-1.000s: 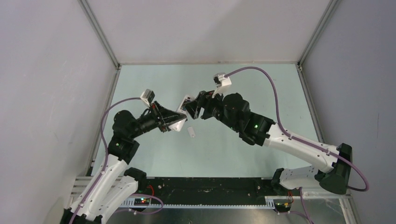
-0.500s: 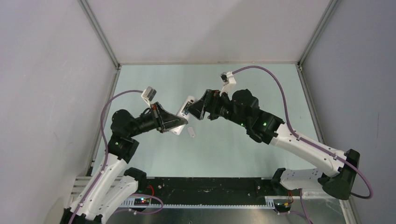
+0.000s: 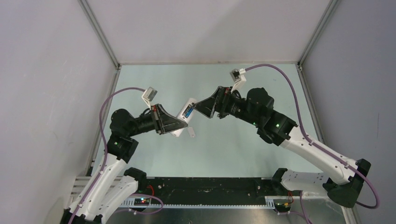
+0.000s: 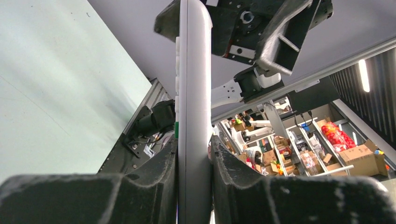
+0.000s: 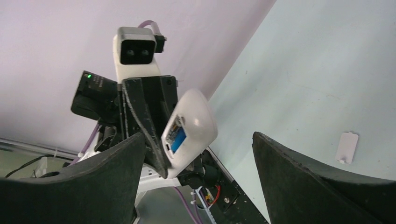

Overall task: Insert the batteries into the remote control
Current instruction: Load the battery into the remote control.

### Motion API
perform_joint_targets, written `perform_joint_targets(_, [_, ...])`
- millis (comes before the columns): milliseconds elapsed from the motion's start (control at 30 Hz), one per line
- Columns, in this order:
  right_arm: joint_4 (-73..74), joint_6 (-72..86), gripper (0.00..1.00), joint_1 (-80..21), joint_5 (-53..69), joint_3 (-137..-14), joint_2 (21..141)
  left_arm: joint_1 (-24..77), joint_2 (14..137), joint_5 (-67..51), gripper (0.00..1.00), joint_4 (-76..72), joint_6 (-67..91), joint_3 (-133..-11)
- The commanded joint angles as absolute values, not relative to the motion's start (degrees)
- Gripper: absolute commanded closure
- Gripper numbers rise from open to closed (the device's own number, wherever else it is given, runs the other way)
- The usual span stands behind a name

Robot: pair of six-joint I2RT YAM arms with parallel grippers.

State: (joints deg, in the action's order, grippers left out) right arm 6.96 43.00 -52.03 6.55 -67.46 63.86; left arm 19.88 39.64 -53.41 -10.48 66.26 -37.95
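Remote control point(image 3: 187, 111), smooth white plastic with rounded ends, is held in the air over the middle of the bench, clamped between the 2 black, rough-textured pads point(image 4: 149, 186) of the left gripper point(image 3: 180, 122). The left wrist view shows it edge-on: a slim slab with small raised buttons and a green mark along 1 side. The right wrist view shows its back instead, where an uncovered compartment holds a bright blue battery point(image 5: 178, 140). The right gripper point(image 3: 200, 107) stands near the remote's far end, fingers spread wide, holding nothing. A small white rectangular battery cover point(image 5: 346, 147) lies flat on the pale green bench point(image 3: 243, 154); the left wrist view does not show it.
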Motion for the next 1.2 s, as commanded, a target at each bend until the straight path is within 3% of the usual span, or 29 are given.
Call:
perform_joint_targets(0, [6.88, 43.18, 0.12, -51.18, 8.55, -67.63, 61.29, 19.56, 39.33, -55.38, 1.00, -10.57, 62.82, -39.79])
perform_joint_targets(200, [8.55, 41.77, 0.11, -49.91, 11.67, -67.63, 62.86, 19.58, 39.79, -57.25, 1.00, -10.21, 62.00, -39.50])
perform_joint_targets(433, [5.71, 38.85, 0.12, -48.40, 27.64, -67.65, 66.84, 19.91, 39.36, -59.95, 1.00, -9.86, 61.43, -38.62])
perform_joint_targets(667, [1.50, 39.62, 0.15, -48.25, 33.40, -67.70, 70.25, 20.53, 39.45, -61.12, 1.00, -9.67, 61.16, -36.75])
perform_joint_targets(800, [0.59, 39.99, 0.26, -48.11, 34.54, -67.64, 71.61, 20.72, 39.45, -61.18, 1.00, -9.61, 61.44, -36.40])
perform_joint_targets(900, [0.88, 40.28, 0.41, -47.77, 35.23, -67.64, 72.25, 20.70, 39.80, -61.23, 1.00, -9.67, 62.09, -36.55])
perform_joint_targets(1167, [1.50, 40.45, 0.61, -47.11, 35.41, -67.61, 73.00, 20.66, 40.08, -62.08, 1.00, -9.65, 62.62, -37.10])
